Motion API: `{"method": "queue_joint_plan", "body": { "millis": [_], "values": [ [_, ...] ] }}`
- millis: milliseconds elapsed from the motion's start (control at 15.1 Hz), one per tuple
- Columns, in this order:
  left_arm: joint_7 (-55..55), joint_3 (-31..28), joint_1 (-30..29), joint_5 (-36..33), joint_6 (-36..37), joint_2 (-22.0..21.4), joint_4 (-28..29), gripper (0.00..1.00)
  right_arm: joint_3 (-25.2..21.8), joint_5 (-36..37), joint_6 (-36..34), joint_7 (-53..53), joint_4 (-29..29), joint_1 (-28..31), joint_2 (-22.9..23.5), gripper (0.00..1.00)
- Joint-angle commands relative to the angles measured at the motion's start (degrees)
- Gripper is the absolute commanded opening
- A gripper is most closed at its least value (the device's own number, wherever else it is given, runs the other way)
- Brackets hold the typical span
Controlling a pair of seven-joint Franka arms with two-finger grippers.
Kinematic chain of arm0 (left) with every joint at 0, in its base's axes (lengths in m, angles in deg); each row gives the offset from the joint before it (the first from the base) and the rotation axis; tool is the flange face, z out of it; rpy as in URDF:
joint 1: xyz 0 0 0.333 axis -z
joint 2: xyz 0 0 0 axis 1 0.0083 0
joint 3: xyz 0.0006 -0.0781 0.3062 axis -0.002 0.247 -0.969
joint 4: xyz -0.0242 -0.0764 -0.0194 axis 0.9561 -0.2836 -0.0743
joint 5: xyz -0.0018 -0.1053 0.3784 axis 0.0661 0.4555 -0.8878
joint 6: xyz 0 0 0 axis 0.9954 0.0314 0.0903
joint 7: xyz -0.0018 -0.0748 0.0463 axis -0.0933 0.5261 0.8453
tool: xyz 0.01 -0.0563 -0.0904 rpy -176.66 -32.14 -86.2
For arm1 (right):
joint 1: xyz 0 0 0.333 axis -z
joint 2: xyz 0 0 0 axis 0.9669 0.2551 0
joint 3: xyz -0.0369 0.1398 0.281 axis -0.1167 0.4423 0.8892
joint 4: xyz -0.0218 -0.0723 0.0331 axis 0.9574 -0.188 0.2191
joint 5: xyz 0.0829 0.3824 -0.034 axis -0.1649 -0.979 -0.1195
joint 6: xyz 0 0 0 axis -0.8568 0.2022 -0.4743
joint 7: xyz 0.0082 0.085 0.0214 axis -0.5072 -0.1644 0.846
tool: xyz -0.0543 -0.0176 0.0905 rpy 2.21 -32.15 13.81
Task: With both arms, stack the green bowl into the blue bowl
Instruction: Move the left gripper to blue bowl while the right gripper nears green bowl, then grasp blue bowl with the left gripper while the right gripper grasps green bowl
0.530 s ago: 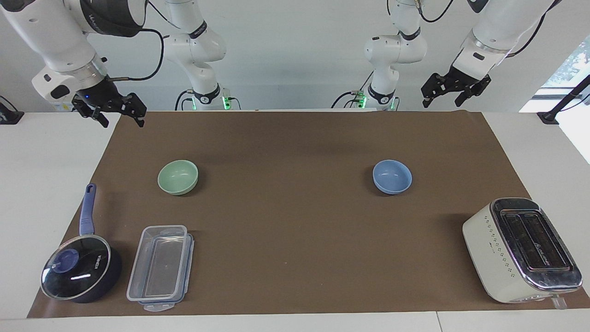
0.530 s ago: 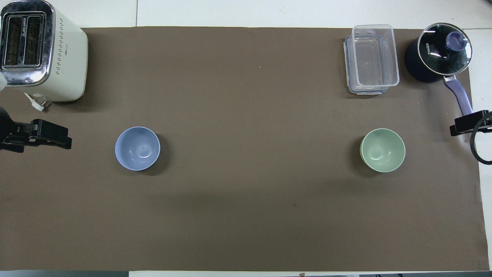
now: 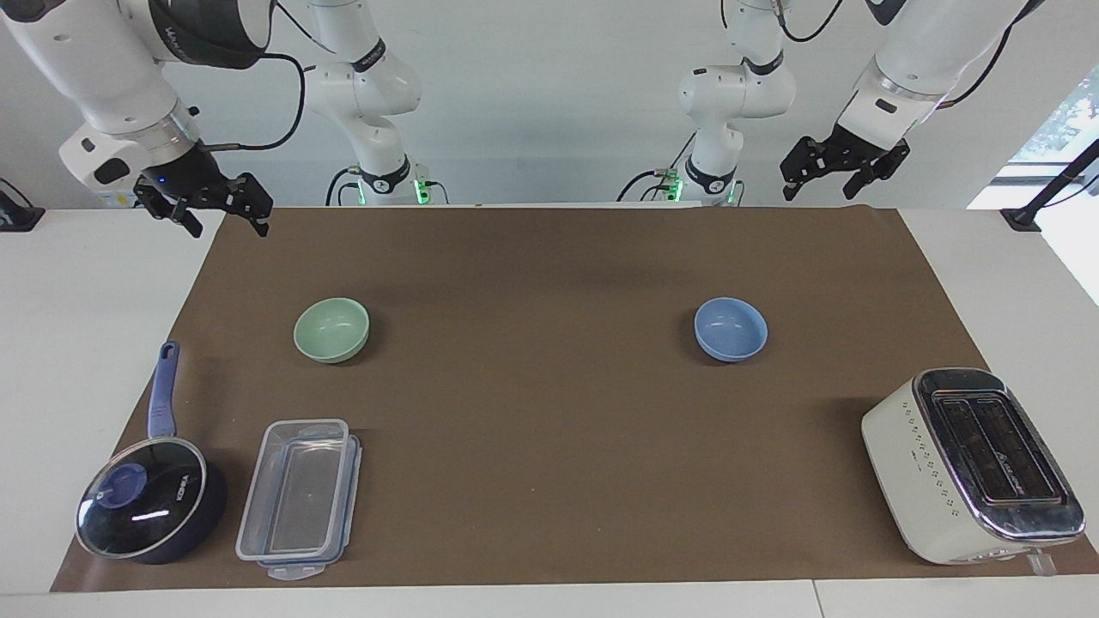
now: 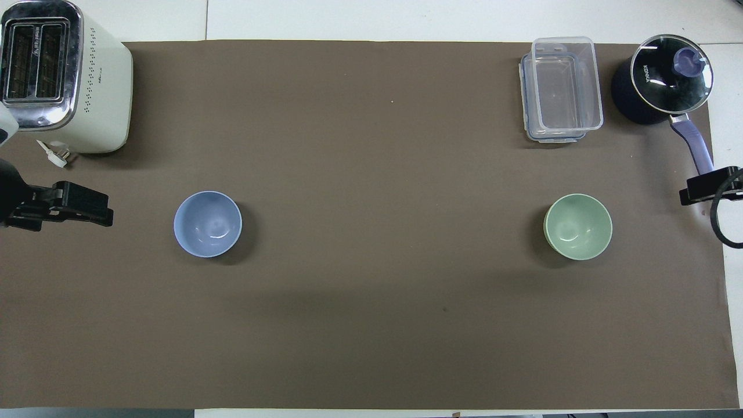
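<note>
The green bowl (image 3: 331, 330) (image 4: 578, 226) stands upright on the brown mat (image 3: 549, 446) toward the right arm's end. At the same distance from the robots, toward the left arm's end, stands the blue bowl (image 3: 731, 329) (image 4: 208, 223), also upright. Both bowls are empty and far apart. My right gripper (image 3: 229, 227) (image 4: 688, 197) hangs open in the air over the mat's edge, off to the side of the green bowl. Over the mat's edge at the other end my left gripper (image 3: 820, 189) (image 4: 105, 212) hangs open. Neither gripper holds or touches anything.
A cream toaster (image 3: 970, 463) sits farther from the robots than the blue bowl. A clear plastic container (image 3: 296, 498) and a dark blue saucepan with glass lid (image 3: 146, 506) lie farther from the robots than the green bowl. The white lower parts of my two arms (image 3: 369, 94) stand by the wall.
The left gripper has shifted slightly inward over the mat, toward the blue bowl. The right gripper and both bowls have not moved.
</note>
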State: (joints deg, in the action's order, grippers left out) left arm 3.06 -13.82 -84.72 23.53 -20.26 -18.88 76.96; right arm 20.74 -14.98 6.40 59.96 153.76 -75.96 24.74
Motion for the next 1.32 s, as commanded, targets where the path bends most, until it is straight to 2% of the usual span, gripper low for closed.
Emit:
{"method": "queue_joint_plan", "body": {
  "millis": [0,132,265,464,530,662,728,861,993,1126,1258],
  "values": [
    [0.1,-0.2,-0.2,0.9,-1.6,-2.5,3.7,1.00,0.2,-0.1,0.4,-1.1,0.4,0.2,-0.5,1.00],
    [0.2,-0.3,-0.4,0.9,-5.3,-4.8,8.6,1.00,0.2,-0.2,0.0,-1.7,0.5,0.4,-0.6,1.00],
    [-1.7,-0.6,-0.6,0.9,-14.5,-7.3,17.1,1.00,0.2,-1.0,1.9,-2.4,3.3,-0.1,-1.6,1.00],
    [-5.5,-0.6,-1.8,0.9,-21.3,-6.5,24.6,1.00,0.2,-1.0,18.1,-2.6,20.7,0.4,-8.3,1.00],
    [-6.6,-0.6,-2.2,0.9,-25.2,-6.2,28.0,1.00,0.2,-1.1,21.8,-2.9,24.9,0.5,-8.9,1.00],
    [-8.8,-0.6,-2.3,0.8,-33.6,-5.1,34.8,1.00,0.2,-3.8,24.3,-3.9,27.2,1.3,-5.6,1.00],
    [-10.1,-0.6,-2.3,0.8,-37.6,-2.7,36.8,1.00,0.2,-6.1,26.9,-4.7,27.7,2.8,-1.8,1.00],
    [-10.2,-0.6,-1.7,0.8,-42.4,0.9,37.7,1.00,0.2,-6.2,37.2,-12.8,31.3,3.2,2.4,1.00],
    [-10.1,-0.6,-1.6,0.8,-45.5,3.9,37.7,0.98,0.2,-6.2,45.2,-14.7,35.4,3.5,3.3,1.00],
    [-10.2,-0.6,-1.6,0.8,-46.5,4.6,37.8,0.95,0.2,-6.3,47.0,-13.0,36.9,3.3,3.5,1.00],
    [-10.2,-0.6,-1.5,0.8,-47.0,5.5,37.9,0.91,0.2,-6.3,49.2,-13.2,36.9,3.4,5.8,1.00]
  ]
}}
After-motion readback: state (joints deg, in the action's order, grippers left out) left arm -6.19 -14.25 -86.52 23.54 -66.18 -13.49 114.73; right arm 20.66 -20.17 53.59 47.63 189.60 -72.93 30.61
